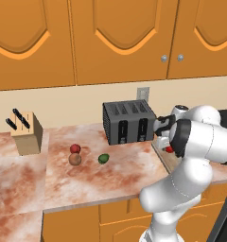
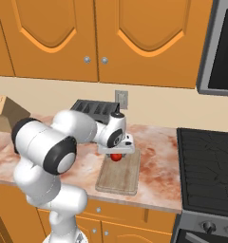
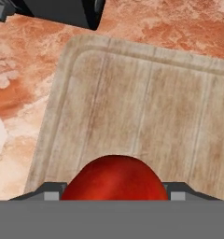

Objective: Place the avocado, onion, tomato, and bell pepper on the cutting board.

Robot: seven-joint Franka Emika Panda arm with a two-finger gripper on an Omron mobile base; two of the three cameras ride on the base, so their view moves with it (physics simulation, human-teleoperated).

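Note:
My gripper (image 2: 116, 155) is shut on a smooth red tomato (image 3: 115, 179), held just above the far end of the light wooden cutting board (image 2: 119, 178). In the hand view the board (image 3: 132, 107) lies bare beneath the tomato. From the left base view the gripper (image 1: 168, 149) sits right of the toaster with the tomato (image 1: 169, 149) peeking out. Further left on the counter lie the dark green avocado (image 1: 103, 158), the tan onion (image 1: 74, 159) and, touching it from behind, the dark red bell pepper (image 1: 75, 148).
A black toaster (image 1: 128, 122) stands against the wall just behind the board's far end. A knife block (image 1: 26, 133) sits at the far left. A dark stove top (image 2: 206, 161) borders the counter on the right. Cabinets hang overhead.

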